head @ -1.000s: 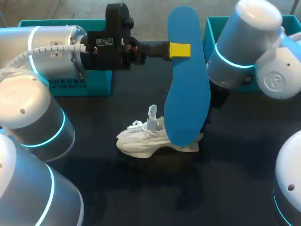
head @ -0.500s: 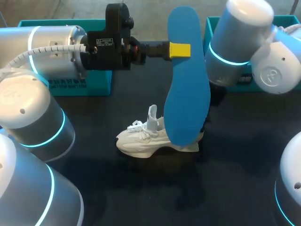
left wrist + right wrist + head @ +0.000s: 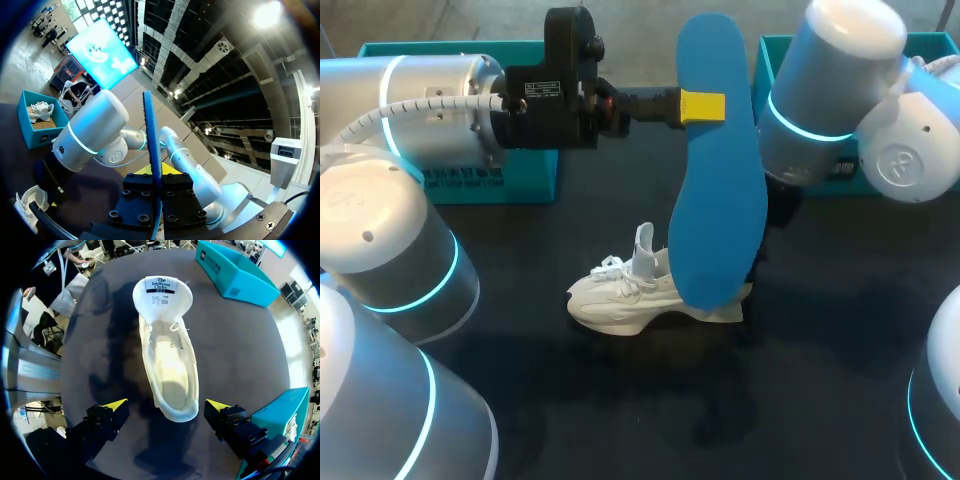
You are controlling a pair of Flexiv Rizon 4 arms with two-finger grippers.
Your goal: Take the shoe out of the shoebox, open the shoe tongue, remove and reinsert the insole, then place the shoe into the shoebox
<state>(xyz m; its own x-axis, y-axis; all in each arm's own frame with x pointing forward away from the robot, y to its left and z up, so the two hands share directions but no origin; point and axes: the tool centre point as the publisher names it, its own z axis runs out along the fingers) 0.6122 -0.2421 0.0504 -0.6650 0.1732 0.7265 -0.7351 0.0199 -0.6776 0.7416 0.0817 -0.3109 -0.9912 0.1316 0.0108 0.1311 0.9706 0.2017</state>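
A dark desk [image 3: 820, 330] is carrying everything here. The left arm [image 3: 410, 110] is coming in from one side and the right arm [image 3: 830, 90] from the other. Two teal shoeboxes are sitting at the far edge, one shoebox [image 3: 470, 185] behind the left arm and the other [image 3: 775, 60] behind the right. A blue insole [image 3: 720, 190] is hanging upright over the middle of the desk. Its long axis is running nearly straight up and down, with the broad forefoot end pointing down toward the heel of the shoe. The left tool [image 3: 703, 105] is pinching it from both faces near the narrow upper end. In the left wrist view the insole [image 3: 151, 130] is standing edge-on between that tool's fingers. Below it, a white shoe [image 3: 630, 290] is lying on its sole, toe toward the left arm and heel toward the right arm. The tongue is standing pulled up, and the opening is showing a pale bare footbed. The right tool [image 3: 166, 405] is hovering over the heel of the shoe [image 3: 170, 370], its fingers spread wide on either side and gripping nothing. The shoe's length is running straight away from it. The insole's downward end likely needs guiding into that opening, and the left arm is the one carrying it.
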